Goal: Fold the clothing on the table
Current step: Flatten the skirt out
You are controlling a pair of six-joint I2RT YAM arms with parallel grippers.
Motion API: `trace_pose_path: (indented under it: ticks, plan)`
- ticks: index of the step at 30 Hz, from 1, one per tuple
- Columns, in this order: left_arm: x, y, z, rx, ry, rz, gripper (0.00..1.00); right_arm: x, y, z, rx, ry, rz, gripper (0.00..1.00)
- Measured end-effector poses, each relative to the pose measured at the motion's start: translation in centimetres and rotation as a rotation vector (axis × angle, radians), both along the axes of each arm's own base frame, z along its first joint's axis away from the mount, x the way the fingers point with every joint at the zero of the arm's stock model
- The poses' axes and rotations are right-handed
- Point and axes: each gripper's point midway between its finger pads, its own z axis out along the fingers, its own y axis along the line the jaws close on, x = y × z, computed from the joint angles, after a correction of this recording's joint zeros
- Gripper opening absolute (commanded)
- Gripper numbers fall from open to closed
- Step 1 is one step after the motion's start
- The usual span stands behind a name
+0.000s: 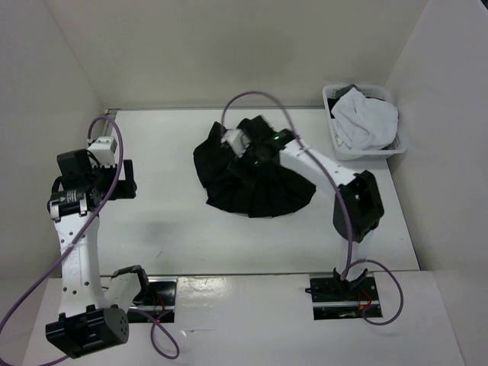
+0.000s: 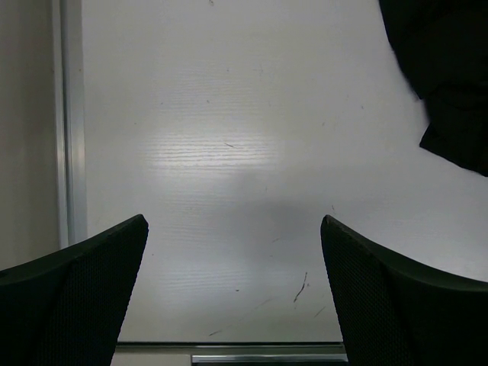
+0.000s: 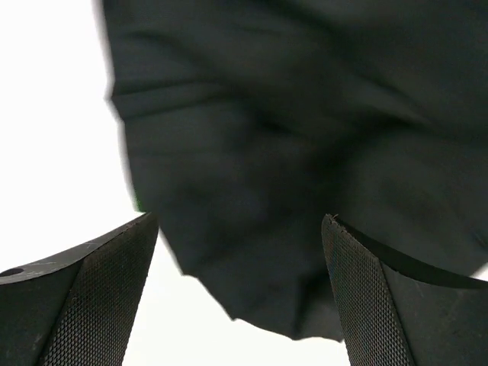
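Skirt: black pleated thin-fabric skirt [image 1: 259, 183], lying on table, far-centre, slightly R of middle; bunched at far end, pleats fan out toward near side.
Table: large white smooth rectangular table [image 1: 183, 229] w/ thin grey metal rim.
R arm: white-and-black arm [image 1: 328, 171], reaches from near R over skirt; wrist above skirt's far part.
R jaws: released, spread wide; black textured fingers [image 3: 84, 297] above the fabric, nothing between them.
L arm: white-and-black arm [image 1: 76, 229], at L side of table, well apart from skirt.
L jaws: released, spread wide over bare table; fingers [image 2: 76, 297] hold nothing; skirt edge shows only in upper R corner of wrist view.
Basket: small white plastic basket [image 1: 396, 149], far R corner; holds crumpled white garment [image 1: 367, 118].
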Motion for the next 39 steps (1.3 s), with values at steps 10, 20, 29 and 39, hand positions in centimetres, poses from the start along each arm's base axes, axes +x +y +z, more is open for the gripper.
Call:
trace_pose_path:
  ticks: [10, 20, 29, 39]
  plan:
    - [1.6, 0.0, -2.3, 0.005, 0.09, -0.018, 1.0, 11.2, -18.9, 2.2, 0.191, -0.079, -0.673, 0.84]
    - [2.2, 0.7, -4.1, 0.025, 0.145, 0.009, 1.0, 11.3, -16.1, -7.1, 0.227, 0.176, -0.669, 0.76]
    - [2.0, 1.3, -3.4, 0.038, 0.12, 0.031, 1.0, 18.9, -18.2, -5.0, 0.394, 0.105, -0.735, 0.74]
    - [1.8, 2.3, -3.6, 0.035, 0.125, 0.068, 1.0, 24.1, -20.1, -4.8, 0.499, 0.076, -0.756, 0.72]
